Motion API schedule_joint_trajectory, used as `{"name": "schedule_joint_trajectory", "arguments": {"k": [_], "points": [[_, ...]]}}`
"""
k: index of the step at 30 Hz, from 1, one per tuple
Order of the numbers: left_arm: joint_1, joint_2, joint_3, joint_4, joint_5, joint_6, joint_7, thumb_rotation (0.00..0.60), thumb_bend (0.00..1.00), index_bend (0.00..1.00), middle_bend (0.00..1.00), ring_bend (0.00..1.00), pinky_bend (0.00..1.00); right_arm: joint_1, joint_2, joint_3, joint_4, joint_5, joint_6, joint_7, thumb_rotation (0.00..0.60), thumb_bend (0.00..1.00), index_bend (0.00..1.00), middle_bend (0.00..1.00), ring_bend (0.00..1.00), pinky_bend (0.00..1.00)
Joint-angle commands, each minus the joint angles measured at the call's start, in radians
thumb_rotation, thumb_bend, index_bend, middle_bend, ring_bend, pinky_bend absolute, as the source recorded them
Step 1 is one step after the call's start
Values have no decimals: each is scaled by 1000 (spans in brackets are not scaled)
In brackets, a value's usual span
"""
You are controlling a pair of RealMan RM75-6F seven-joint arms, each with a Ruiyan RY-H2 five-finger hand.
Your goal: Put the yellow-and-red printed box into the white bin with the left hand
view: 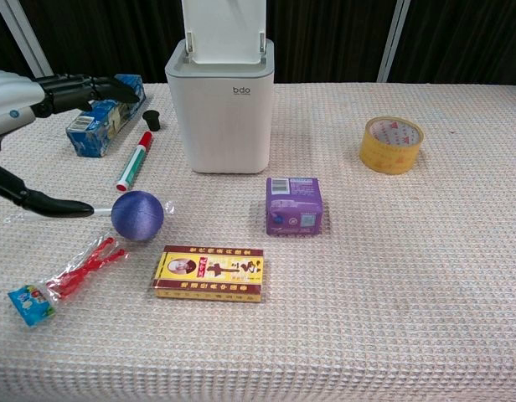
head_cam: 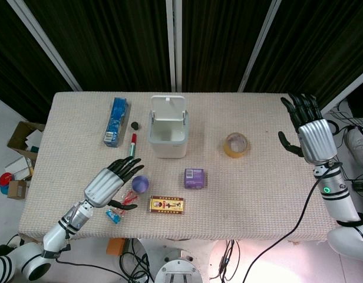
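The yellow-and-red printed box (head_cam: 167,204) (view: 209,273) lies flat near the table's front edge. Behind it stands the white bin (head_cam: 168,133) (view: 219,105) with its lid flipped up. My left hand (head_cam: 113,181) (view: 40,96) hovers open to the left of the box, fingers stretched out toward a purple ball (head_cam: 140,184) (view: 137,215), holding nothing. My right hand (head_cam: 307,129) is raised at the table's right edge, open and empty, far from the box.
A purple small box (head_cam: 194,177) (view: 294,205) sits right of the ball. A tape roll (head_cam: 236,145) (view: 391,144) lies at the right, a red marker (head_cam: 133,144) (view: 133,160) and blue carton (head_cam: 116,121) (view: 103,122) left of the bin. A red-and-blue wrapped item (head_cam: 120,209) (view: 61,280) lies under the left hand.
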Motion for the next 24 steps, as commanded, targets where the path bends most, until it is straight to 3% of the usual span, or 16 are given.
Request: {"name": "schedule_joint_trajectory", "arguments": {"k": [1,14,19,24], "points": [[-1,0,2,-1,4,7,12,283,39,91,45,38,195,1,-1,-4,1,0,1,-4,600,346,0,0,0,0],[-14,-14,37,-11,33,-1,13,287,41,91,50,68,228,-5,-2,-12,13,15,15,8,600,345,0,0,0,0],[-34,-69,83,10,75,-44,5,378,70,111,117,90,246,-15,-3,-20,39,24,19,29,600,341,0,0,0,0],[-59,-144,94,62,95,-78,6,441,113,155,146,106,256,-34,0,-32,61,25,37,50,600,340,0,0,0,0]]}}
